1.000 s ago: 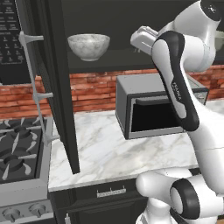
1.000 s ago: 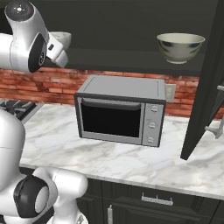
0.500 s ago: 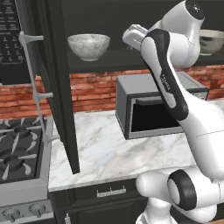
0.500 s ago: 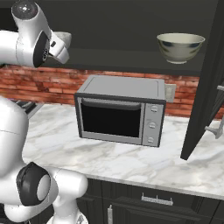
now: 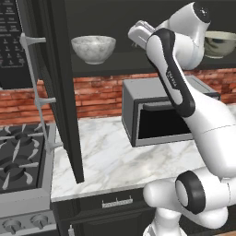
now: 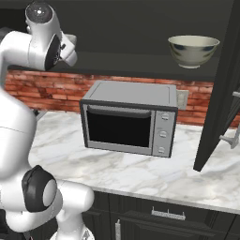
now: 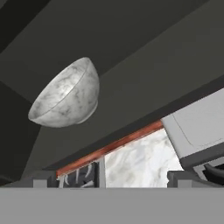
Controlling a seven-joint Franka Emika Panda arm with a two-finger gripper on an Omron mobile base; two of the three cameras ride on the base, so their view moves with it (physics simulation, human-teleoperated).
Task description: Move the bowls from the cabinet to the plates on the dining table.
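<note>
The gripper [image 7: 111, 180] is wide open and empty near the marbled bowl [image 5: 93, 48] on the cabinet [image 5: 64, 87] shelf, so it should level out, straddle the near rim with one finger inside, then close and lift clear of the open door

Grey microwave [image 6: 129, 119], stove [image 5: 20, 170], marble counter [image 6: 140, 171]

In the left base view the white arm [image 5: 173, 87] hides the left part of the glossy grey-green mottled bowl [image 5: 222, 44] and a strip of the grey box microwave [image 5: 159, 113] below it. A grey band runs along the hand view's bottom.
</note>
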